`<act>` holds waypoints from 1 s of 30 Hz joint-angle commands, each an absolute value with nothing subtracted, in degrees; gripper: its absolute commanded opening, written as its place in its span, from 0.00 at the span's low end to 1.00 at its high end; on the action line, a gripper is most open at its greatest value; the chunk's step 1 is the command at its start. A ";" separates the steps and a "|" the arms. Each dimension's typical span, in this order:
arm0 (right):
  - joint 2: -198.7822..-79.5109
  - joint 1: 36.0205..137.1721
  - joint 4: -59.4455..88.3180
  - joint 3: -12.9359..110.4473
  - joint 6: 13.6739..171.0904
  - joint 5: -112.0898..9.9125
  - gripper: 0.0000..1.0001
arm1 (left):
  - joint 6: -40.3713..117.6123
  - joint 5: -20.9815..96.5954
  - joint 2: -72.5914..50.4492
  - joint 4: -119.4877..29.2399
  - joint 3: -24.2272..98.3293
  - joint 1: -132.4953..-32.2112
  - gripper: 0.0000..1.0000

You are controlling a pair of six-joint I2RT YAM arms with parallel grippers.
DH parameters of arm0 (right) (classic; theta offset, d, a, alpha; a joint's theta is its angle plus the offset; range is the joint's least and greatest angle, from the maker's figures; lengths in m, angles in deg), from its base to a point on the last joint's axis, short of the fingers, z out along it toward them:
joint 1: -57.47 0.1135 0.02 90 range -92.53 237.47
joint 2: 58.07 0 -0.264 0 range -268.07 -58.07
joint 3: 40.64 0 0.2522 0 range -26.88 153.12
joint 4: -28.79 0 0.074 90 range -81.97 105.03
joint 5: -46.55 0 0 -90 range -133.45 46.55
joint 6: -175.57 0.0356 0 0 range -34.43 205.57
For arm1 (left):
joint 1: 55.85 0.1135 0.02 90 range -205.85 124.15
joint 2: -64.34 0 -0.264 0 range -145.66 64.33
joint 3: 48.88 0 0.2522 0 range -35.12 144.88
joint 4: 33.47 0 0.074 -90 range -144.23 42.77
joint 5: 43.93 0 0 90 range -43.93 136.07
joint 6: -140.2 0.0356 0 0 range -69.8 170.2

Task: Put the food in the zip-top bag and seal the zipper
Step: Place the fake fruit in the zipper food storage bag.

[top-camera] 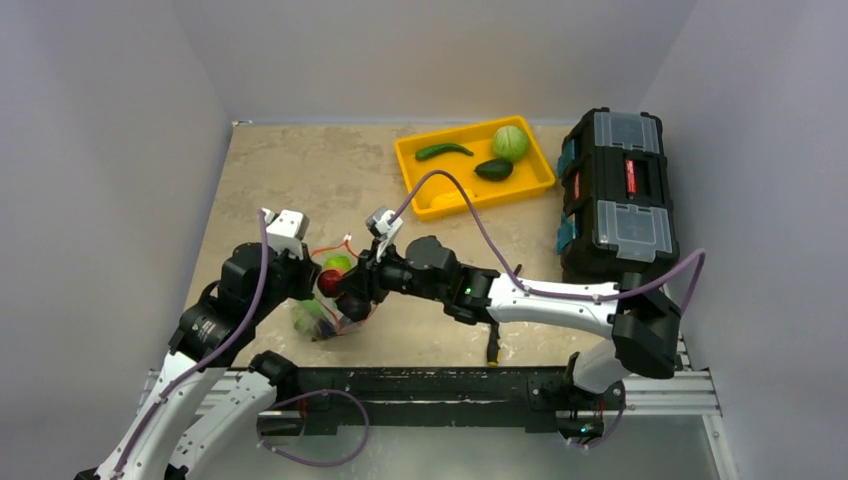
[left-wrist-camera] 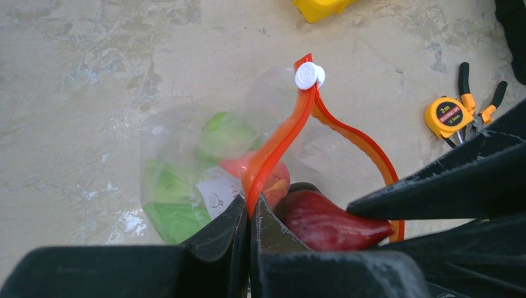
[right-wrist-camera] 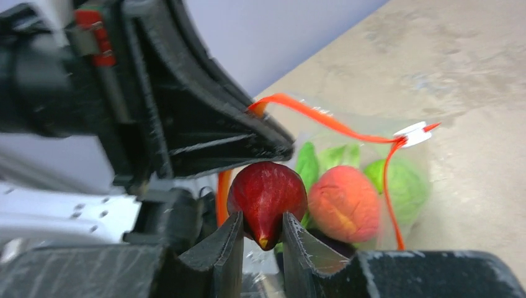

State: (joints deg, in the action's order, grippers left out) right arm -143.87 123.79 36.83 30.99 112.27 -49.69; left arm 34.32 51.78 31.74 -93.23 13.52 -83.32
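Jaws of the left arm are pressed together on the zipper (left-wrist-camera: 279,146) near its close end; jaws of the right arm are clamped on a dark red food piece (right-wrist-camera: 267,192) at the bag's mouth. On the counter (top-camera: 300,180) between both arms lies the zip-top bag (left-wrist-camera: 186,161), its mouth gaping; inside are green pieces (right-wrist-camera: 403,183) and an orange-red piece (right-wrist-camera: 344,202); the white slider tab (left-wrist-camera: 308,75) stands at the zipper's far end.

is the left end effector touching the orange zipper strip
Touching. The left wrist view shows the left end effector shut on the zipper, pinching it.
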 commanded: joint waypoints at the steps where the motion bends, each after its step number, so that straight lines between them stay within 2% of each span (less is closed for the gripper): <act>1: -145.30 125.90 30.58 37.97 107.18 -33.06 0.00 | 33.90 51.87 32.89 -91.68 14.72 -83.54 0.00; 7: -150.01 126.56 25.66 43.69 105.95 -25.99 0.01 | 33.94 51.70 32.61 -91.66 14.80 -83.54 0.00; 9: -151.70 126.55 25.80 44.90 105.88 -26.11 0.08 | 33.94 51.65 32.61 -91.66 14.81 -83.48 0.00; 17: -153.20 126.55 23.01 47.59 105.96 -27.44 0.51 | 33.85 51.73 32.78 -91.68 14.74 -83.54 0.00; 25: -146.27 126.38 21.00 45.34 106.48 -30.77 0.71 | 33.94 51.42 32.52 -91.56 14.75 -83.54 0.00; 30: -142.23 126.23 15.60 44.88 105.33 -30.59 0.71 | 34.03 51.17 32.20 -91.45 14.72 -83.54 0.00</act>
